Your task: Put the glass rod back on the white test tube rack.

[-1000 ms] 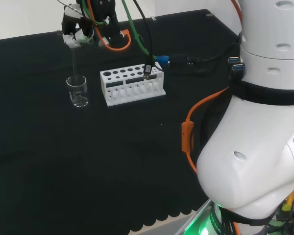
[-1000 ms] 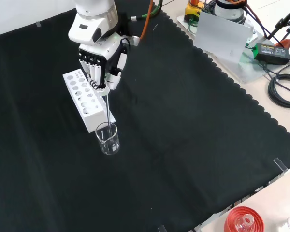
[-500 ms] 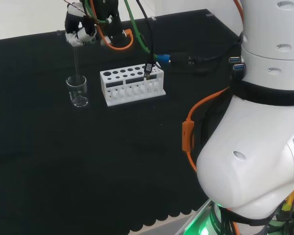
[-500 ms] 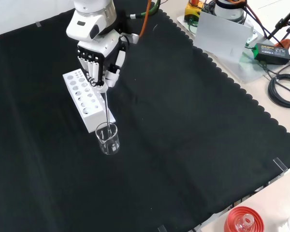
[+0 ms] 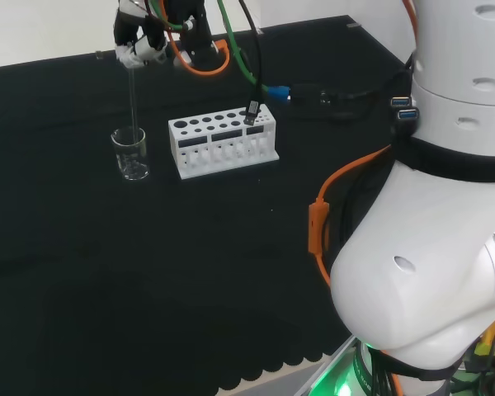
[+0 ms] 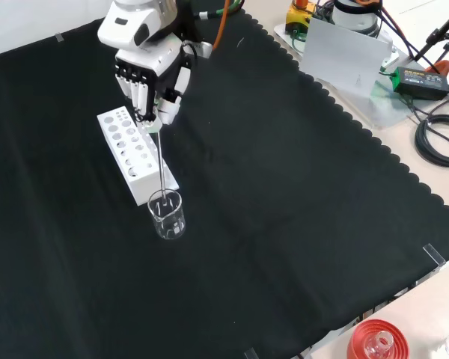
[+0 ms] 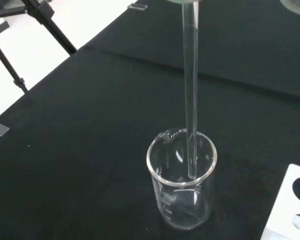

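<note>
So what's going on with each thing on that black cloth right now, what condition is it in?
Hand: above the beaker, fingers curled round the top of the glass rod.
Glass rod: held upright, its lower tip inside the beaker near the rim.
Beaker: standing upright on the cloth, looks empty apart from the rod's tip.
White test tube rack: standing beside the beaker, the holes in view on top look empty.

A plain black cloth (image 6: 284,187) is covering the bench; a white plastic test tube rack (image 6: 132,153) is showing rows of dark round holes. A clear glass rod (image 7: 190,90) and clear glass beaker (image 7: 182,185) are showing the black through them; the black and white hand (image 6: 146,71) is trailing orange and green cables (image 5: 219,41).
</note>
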Controlling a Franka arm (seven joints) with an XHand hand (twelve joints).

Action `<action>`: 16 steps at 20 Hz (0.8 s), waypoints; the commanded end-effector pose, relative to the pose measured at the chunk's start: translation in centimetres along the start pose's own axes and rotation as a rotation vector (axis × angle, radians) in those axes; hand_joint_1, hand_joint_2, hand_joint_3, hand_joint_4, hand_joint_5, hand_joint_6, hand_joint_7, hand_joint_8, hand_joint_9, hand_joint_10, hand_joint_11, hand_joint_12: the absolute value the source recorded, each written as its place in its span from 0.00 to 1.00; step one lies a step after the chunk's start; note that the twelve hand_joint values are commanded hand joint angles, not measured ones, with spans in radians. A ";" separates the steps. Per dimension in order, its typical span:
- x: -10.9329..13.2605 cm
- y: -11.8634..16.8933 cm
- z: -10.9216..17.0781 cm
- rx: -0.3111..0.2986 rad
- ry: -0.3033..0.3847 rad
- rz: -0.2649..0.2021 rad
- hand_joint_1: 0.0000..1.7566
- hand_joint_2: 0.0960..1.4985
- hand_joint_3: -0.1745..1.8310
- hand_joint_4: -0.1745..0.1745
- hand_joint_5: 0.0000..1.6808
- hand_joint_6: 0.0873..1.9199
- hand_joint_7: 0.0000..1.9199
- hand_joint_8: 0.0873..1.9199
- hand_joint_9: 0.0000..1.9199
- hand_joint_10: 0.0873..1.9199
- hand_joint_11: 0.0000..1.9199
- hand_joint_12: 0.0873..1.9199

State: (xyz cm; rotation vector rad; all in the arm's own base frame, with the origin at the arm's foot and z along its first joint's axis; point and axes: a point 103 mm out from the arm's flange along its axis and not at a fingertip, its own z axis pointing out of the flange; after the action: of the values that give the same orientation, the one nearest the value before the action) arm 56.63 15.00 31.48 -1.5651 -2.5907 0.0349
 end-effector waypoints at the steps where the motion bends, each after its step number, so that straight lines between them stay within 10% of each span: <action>1: -0.4 -1.3 -2.5 -0.022 -0.005 0.025 0.74 0.68 0.07 0.00 0.64 0.27 0.65 0.41 0.89 0.20 0.81 0.33; 16: -1.9 -5.5 -6.8 -0.066 -0.024 0.108 0.74 0.68 0.07 0.00 0.64 0.27 0.65 0.41 0.89 0.20 0.81 0.33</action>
State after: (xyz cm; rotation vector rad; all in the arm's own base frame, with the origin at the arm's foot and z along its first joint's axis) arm 54.55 12.39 37.93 -1.6766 -2.5893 -0.0283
